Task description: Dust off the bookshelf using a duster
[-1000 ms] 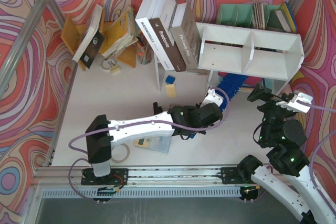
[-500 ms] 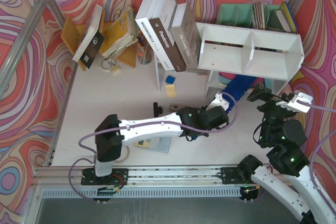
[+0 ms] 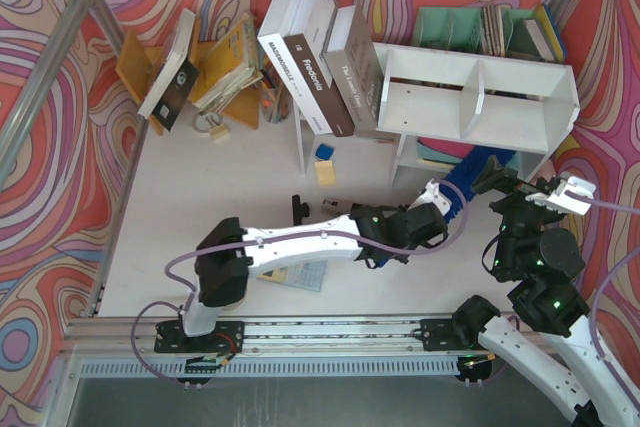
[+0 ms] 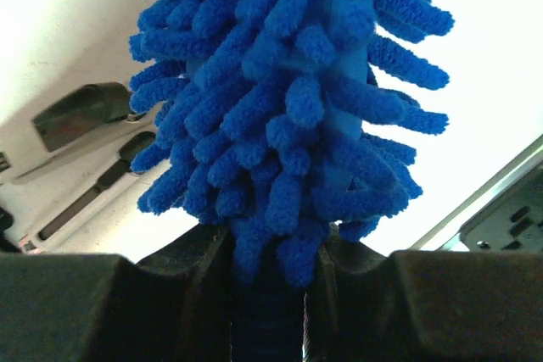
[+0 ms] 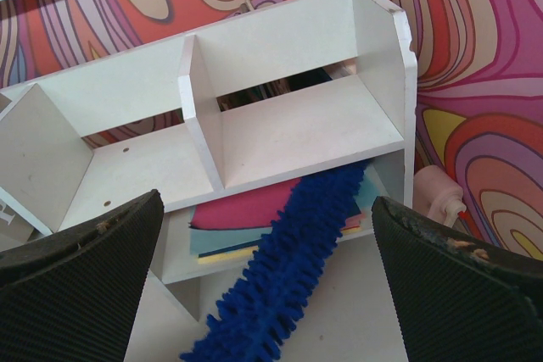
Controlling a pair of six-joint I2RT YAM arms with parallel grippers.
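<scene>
At the near edge of the table (image 3: pixel 200 177), the left arm is stretching from its base far to the right, passing over a pale notebook (image 3: pixel 300 274) that is lying flat. The left gripper (image 3: pixel 437 194) is sitting just near of the bookshelf (image 3: pixel 480 87), and its jaws are clamping tight on the duster (image 3: pixel 472 169) where the handle meets the brush. The left wrist view is showing the fluffy blue strands spilling out over both dark fingers (image 4: pixel 127 303).

The right gripper (image 3: pixel 530 187) is hovering to the right of the left one, above the table and near of the shelf's right end. Its jaws are gaping wide and gripping nothing, with both ribbed pads (image 5: pixel 85 252) framing the shelf in the right wrist view.

The duster's head is angling from near left to far right into the bookshelf's lower level, beneath the right upper compartment. There it is lying over a stack of pink, teal and yellow sheets (image 5: pixel 242 219); whether the strands are touching them I cannot tell. Both upper compartments are showing bare white board.

Left of the bookshelf, several large books (image 3: pixel 320 67) are leaning together. Farther back, a teal file organizer (image 3: pixel 450 25) is standing behind the shelf, and an orange book rack (image 3: pixel 232 55) is sitting at the far left.
</scene>
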